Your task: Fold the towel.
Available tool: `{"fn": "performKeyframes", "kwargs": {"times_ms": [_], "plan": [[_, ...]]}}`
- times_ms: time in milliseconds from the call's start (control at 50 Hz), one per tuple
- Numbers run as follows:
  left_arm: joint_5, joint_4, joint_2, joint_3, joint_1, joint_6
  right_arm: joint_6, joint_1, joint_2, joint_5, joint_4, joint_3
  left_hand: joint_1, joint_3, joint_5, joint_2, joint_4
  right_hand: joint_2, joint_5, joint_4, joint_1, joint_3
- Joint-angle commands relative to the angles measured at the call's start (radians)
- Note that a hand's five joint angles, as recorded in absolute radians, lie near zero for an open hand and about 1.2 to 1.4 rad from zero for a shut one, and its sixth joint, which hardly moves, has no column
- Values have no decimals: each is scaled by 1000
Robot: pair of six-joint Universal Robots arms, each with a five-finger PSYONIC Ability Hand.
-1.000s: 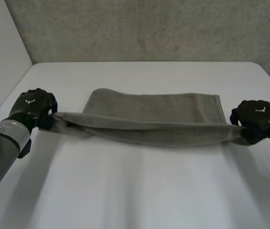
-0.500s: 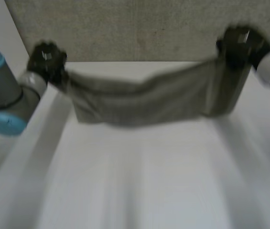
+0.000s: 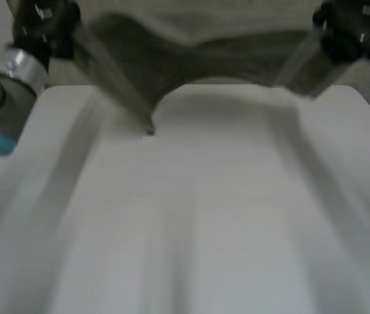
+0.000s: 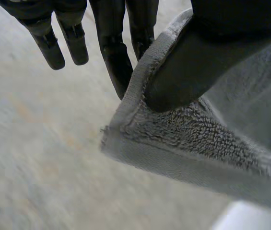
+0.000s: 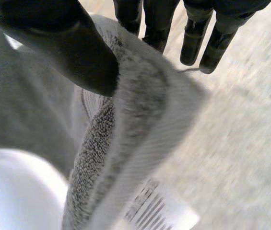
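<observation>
Up it goes: both hands have climbed higher than half a second ago, and the towel (image 3: pixel 191 52) now hangs stretched in the air over the far edge of the white table (image 3: pixel 204 216). Left hand (image 3: pixel 40 23) sits above the far left corner, right hand (image 3: pixel 348 29) above the far right corner. On the left wrist view the thumb pinches a towel corner against a finger, the other fingers straight and free. Right wrist view, same story: thumb pressing the towel's edge onto the fingers. One drooping tip hangs low nearer the left hand, right down by the tabletop; whether it touches, I cannot tell.
</observation>
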Motion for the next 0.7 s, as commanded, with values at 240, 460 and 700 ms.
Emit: {"fn": "performKeyframes", "kwargs": {"times_ms": [240,460,700], "plan": [[97,98,117,-456,73,155,-257,-129,-37,-95,78,354,94,-58,75,65,-66,83,51,-76,64,-53],[97,-41,461,-443,96,-70,-17,-142,-326,-99,167,238,94,-58,75,65,-66,83,51,-76,64,-53],[85,-93,302,-348,99,-159,-88,-50,-90,-70,275,48,94,-58,75,65,-66,83,51,-76,64,-53]]}}
